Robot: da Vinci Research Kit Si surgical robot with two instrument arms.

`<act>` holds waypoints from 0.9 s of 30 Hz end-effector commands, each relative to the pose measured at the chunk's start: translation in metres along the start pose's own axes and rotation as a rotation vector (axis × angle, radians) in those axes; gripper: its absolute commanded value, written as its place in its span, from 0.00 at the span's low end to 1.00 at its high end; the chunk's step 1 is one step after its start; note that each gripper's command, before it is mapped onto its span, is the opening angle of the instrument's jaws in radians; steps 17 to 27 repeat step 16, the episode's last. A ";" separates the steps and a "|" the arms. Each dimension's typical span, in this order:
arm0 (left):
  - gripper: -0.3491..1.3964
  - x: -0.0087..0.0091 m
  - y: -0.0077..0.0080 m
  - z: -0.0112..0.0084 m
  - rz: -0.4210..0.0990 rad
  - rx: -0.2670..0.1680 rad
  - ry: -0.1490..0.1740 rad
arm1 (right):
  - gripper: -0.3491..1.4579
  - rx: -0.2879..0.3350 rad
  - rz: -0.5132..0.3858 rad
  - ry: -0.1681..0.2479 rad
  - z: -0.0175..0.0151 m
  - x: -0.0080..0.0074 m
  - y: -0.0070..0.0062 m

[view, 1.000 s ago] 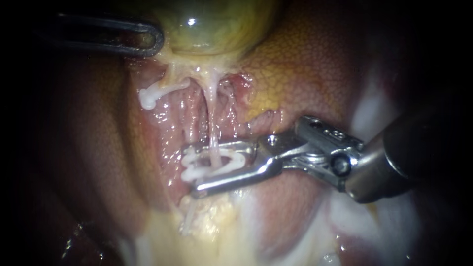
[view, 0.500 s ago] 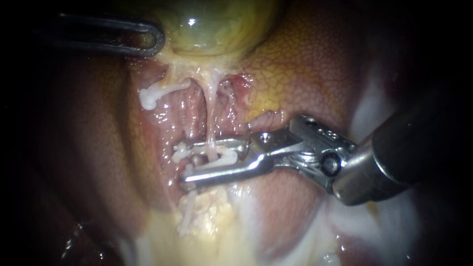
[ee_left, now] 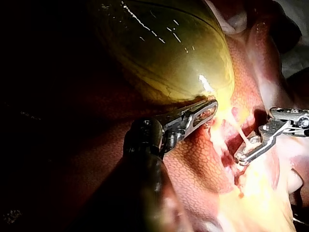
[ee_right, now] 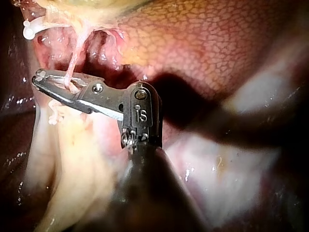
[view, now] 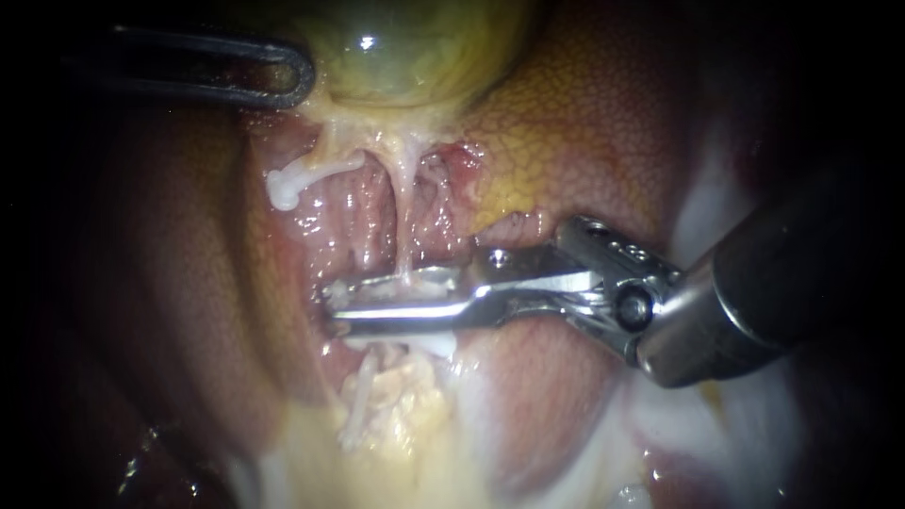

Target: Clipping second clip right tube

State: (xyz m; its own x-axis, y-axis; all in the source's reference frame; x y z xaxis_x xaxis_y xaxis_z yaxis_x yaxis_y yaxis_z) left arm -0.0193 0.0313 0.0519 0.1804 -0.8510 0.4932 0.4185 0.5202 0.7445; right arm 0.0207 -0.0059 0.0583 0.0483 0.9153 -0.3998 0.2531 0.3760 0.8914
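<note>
My right instrument [view: 332, 302], jaws squeezed nearly together on the white clip [view: 401, 292] around the right tube [view: 403, 236], low on that pale strand beneath the gallbladder [view: 405, 47], my left instrument [view: 300, 77] against the gallbladder's edge, mottled liver [view: 584, 123] around.

— What sort of place is this?
— A surgical setting. Bare organs fill every view: a mottled liver [view: 584, 141] and a green gallbladder [view: 396, 47], wet, lit from close by, dark all around.
— And the tools?
— Slender metal shafts only: the left instrument [view: 300, 75] at the gallbladder, and the right instrument [view: 344, 306], its jaws pressed onto a white clip [view: 405, 290] around a tube [view: 405, 236].
</note>
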 end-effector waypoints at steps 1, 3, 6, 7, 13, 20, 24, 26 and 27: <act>0.00 0.0000 0.0000 0.0000 0.000 0.000 0.000 | 0.00 0.002 -0.002 -0.002 0.0000 0.0000 0.0000; 0.00 0.0000 0.0000 0.0000 0.000 0.000 0.000 | 0.00 0.016 -0.004 -0.013 0.0000 -0.0002 0.0000; 0.00 0.0000 0.0000 0.0000 0.000 0.000 0.000 | 0.00 0.031 0.000 -0.027 0.0000 -0.0004 0.0000; 0.00 0.0000 0.0000 0.0000 0.000 0.000 0.000 | 0.00 0.032 0.005 -0.031 0.0000 -0.0005 0.0000; 0.00 0.0000 0.0000 0.0000 0.000 0.000 0.000 | 0.00 0.032 0.010 -0.032 0.0001 -0.0006 0.0001; 0.00 0.0000 0.0000 0.0000 0.000 0.000 0.000 | 0.00 0.032 0.010 -0.032 0.0001 -0.0006 0.0001; 0.00 0.0000 0.0000 0.0000 0.000 0.000 0.000 | 0.00 0.032 0.010 -0.032 0.0001 -0.0006 0.0001; 0.00 0.0000 0.0000 0.0000 0.000 0.000 0.000 | 0.00 0.032 0.010 -0.032 0.0001 -0.0006 0.0001; 0.00 0.0000 0.0000 0.0000 0.000 0.000 0.000 | 0.00 0.032 0.010 -0.032 0.0001 -0.0006 0.0001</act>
